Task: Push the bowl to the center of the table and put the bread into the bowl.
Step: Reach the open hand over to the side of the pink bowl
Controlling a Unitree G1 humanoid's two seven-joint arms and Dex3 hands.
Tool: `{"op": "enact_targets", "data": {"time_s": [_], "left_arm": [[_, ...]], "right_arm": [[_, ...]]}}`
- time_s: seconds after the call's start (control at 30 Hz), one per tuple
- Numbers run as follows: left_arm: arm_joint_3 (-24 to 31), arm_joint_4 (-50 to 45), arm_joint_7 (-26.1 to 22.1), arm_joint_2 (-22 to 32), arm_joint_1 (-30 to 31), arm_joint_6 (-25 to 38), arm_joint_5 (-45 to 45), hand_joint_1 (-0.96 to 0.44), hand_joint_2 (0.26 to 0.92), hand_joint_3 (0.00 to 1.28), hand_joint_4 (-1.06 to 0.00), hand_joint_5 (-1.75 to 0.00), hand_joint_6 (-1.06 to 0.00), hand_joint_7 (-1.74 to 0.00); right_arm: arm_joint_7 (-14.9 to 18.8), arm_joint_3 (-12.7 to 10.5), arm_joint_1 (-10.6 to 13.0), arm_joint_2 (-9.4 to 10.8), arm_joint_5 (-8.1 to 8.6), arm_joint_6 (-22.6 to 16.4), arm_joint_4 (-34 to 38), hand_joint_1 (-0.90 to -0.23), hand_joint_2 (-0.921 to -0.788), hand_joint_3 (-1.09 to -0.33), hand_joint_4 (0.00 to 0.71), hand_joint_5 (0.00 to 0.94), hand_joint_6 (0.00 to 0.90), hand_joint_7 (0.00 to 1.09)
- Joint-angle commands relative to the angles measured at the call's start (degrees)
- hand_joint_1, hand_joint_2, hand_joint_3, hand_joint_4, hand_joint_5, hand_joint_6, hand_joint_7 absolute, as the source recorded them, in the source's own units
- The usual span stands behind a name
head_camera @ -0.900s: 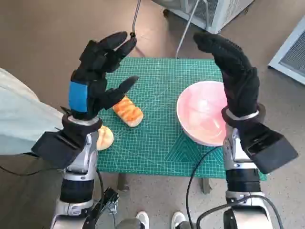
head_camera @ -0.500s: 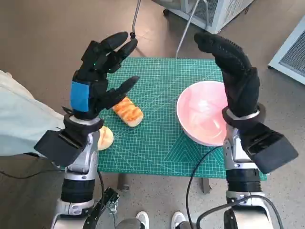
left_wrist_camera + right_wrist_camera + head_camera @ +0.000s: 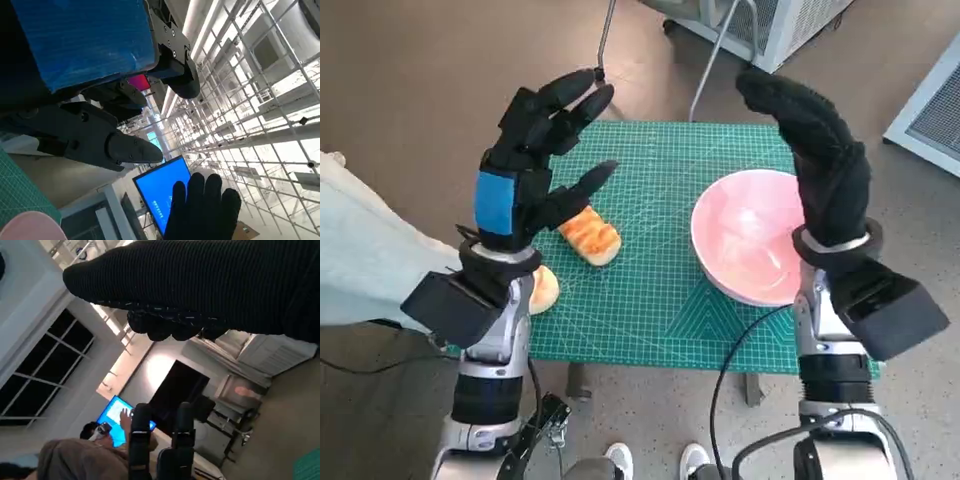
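Surface: green gridded cutting mat (image 3: 650, 300) covering the small worktop, brown floor around it.
Person: pale sleeve (image 3: 360, 260) at the far left of the head view, beside the left forearm.
Bread count: two pieces, both on the left part of the mat.
Round bread (image 3: 542, 288): near the mat's left edge, partly hidden behind the left forearm.
Long bread (image 3: 588, 235): golden, lying at a slant just right of the left hand, well apart from the bowl.
Left hand (image 3: 525, 165): raised above the mat's left side, blue tape facing the camera; one of its fingers (image 3: 582, 98) reaches toward the mat's far edge, the thumb juts toward the long bread. Fingers spread, holding nothing, touching nothing.
Bowl count: one.
Bowl (image 3: 752, 236): pink, on the right part of the mat, off centre, nothing inside it.
Right hand (image 3: 820, 150): gloved, upright above the bowl's right rim; glove fingers (image 3: 775, 90) curved and close together, holding nothing. It does not touch the rim.
Left wrist view: the gloved right hand shows against a blue screen (image 3: 160, 192).
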Motion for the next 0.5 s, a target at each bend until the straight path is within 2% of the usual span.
{"op": "enact_targets", "data": {"time_s": [0.03,0.1,0.2,0.4,0.5], "left_arm": [[-0.2,-0.5,0.5,-0.2,-0.2,0.3,0.3,-0.24,0.921,0.12,-0.69,-0.04,-0.33,-0.60],[-0.1,-0.6,0.6,-0.2,0.0,0.4,0.4,-0.24,0.921,0.12,-0.69,-0.04,-0.33,-0.59],[-0.1,-0.8,0.7,-0.2,0.2,0.4,0.4,-0.24,0.921,0.12,-0.68,-0.03,-0.33,-0.59],[-0.1,-0.8,0.8,-0.2,0.2,0.5,0.4,-0.25,0.921,0.12,-0.68,-0.03,-0.34,-0.58],[-0.1,-0.8,0.9,-0.5,0.7,0.4,0.1,-0.25,0.921,0.12,-0.67,-0.02,-0.35,-0.57]], "right_arm": [[1.9,-2.4,0.0,-2.4,2.21,-0.4,4.3,-0.659,-0.921,-0.788,0.266,0.005,-0.001,0.77],[2.5,-3.5,-0.4,-3.3,3.11,-0.7,6.5,-0.656,-0.921,-0.788,0.261,0.003,-0.001,0.76],[2.3,-5.2,-1.2,-4.6,3.44,-1.6,10.2,-0.652,-0.921,-0.790,0.251,0.001,-0.001,0.76],[3.0,-5.7,-1.9,-4.7,3.72,-2.8,12.2,-0.649,-0.921,-0.794,0.246,0.000,-0.001,0.75],[-5.2,-8.6,-2.2,-8.2,-0.81,-4.5,21.1,-0.609,-0.921,-0.829,0.245,0.000,-0.001,0.73]]}}
